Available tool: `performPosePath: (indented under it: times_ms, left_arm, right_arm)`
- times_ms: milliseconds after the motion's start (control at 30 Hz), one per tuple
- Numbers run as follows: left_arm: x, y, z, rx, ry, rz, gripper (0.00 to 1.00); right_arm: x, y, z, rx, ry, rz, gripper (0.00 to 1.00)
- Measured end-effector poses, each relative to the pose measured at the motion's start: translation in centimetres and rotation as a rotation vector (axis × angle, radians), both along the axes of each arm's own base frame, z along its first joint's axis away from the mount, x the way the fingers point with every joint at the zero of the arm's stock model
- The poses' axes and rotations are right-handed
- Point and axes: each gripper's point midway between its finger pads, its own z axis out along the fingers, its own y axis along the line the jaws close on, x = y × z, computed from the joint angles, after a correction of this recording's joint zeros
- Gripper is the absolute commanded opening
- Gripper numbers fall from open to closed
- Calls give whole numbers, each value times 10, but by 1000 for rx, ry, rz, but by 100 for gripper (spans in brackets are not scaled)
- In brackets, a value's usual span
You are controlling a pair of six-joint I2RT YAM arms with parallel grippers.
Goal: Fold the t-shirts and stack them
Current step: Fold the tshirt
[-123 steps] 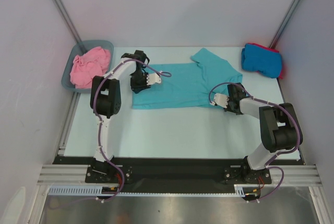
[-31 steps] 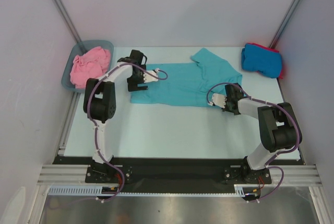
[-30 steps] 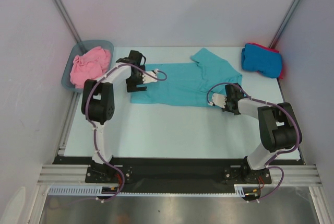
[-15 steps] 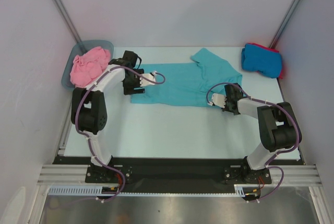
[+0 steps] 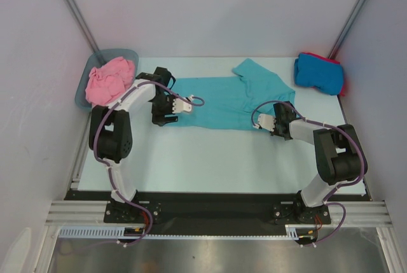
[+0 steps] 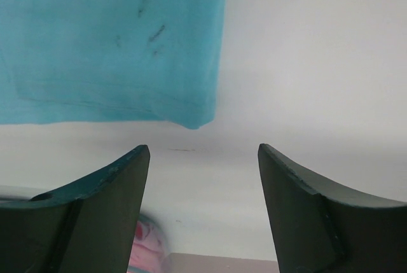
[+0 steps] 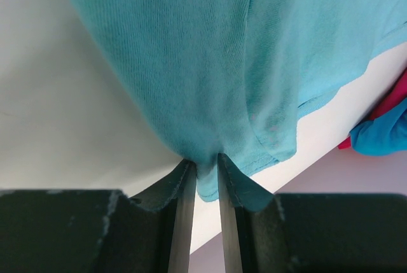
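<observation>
A: teal t-shirt [image 5: 229, 98] status?
B: Flat on the bench [image 5: 210, 158], spread sideways, one sleeve sticking out at its far right. right tool [image 7: 202, 161] pinched narrow on its near-right edge, cloth between the fingers.
A: left tool [image 6: 203, 158]?
B: Wide, holding nothing, over bare bench just off the teal t-shirt's near-left corner.
A: Others?
B: blue shirt [image 5: 318, 72] folded on the red shirt [image 5: 344, 85], well right of the teal. pink shirt [image 5: 109, 81] bunched in the tub [image 5: 81, 97], left of it.

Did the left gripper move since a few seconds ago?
Yes. The left gripper has risen off the teal t-shirt, slightly toward the near side, and now hangs over the table beside the shirt's corner.
</observation>
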Motion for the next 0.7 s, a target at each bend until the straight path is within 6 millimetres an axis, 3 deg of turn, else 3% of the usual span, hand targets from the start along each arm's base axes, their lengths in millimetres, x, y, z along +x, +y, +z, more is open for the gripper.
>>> performPosePath:
  times_ms: [300, 433, 500, 567, 600, 633, 667, 700]
  left_arm:
    - [-4, -2, -39, 15, 103, 4, 69]
    - [-2, -3, -45, 15, 107, 7, 67]
    - [1, -4, -45, 13, 98, 8, 61]
    - [6, -5, -44, 10, 85, 13, 42]
    - [8, -6, -43, 8, 80, 18, 28]
    - [9, -6, -43, 6, 77, 23, 7]
    - [9, -6, -43, 7, 75, 26, 1]
    - [10, -6, -43, 9, 73, 24, 0]
  right_arm:
    - [3, 0, 0, -3, -3, 0, 26]
    - [3, 0, 0, -3, -3, -1, 26]
    - [3, 0, 0, -3, -3, -1, 26]
    - [3, 0, 0, -3, -3, -1, 26]
    - [3, 0, 0, -3, -3, -1, 26]
    - [4, 1, 0, -3, -3, -1, 26]
    - [4, 1, 0, -3, -3, -1, 26]
    - [4, 1, 0, -3, -3, -1, 26]
